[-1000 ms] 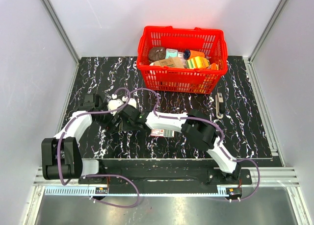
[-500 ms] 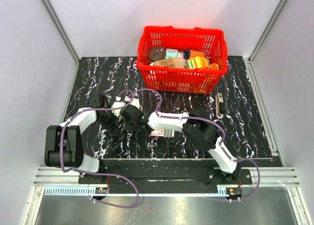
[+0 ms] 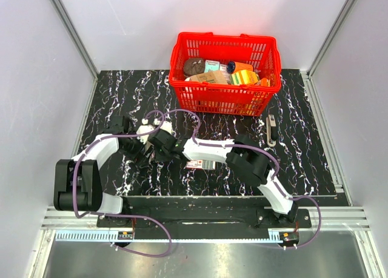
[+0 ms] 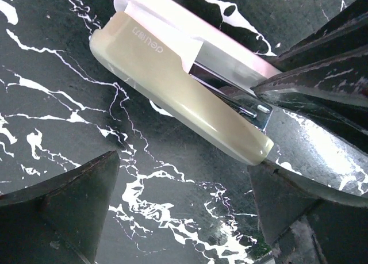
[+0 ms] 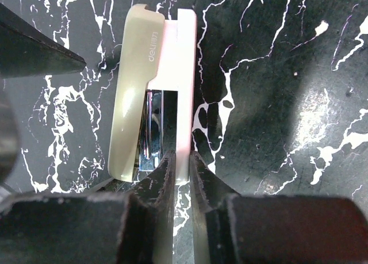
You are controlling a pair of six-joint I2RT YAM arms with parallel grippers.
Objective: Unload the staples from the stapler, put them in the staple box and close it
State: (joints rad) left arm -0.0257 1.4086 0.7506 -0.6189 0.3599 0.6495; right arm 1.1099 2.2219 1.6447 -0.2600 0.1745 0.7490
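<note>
Stapler, near end behind right end effector

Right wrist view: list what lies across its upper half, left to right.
First the left gripper's finger → stapler, its beige cover → metal staple channel → pink base → bare marble table.

The right claw nips the pink base of the stapler.
</note>
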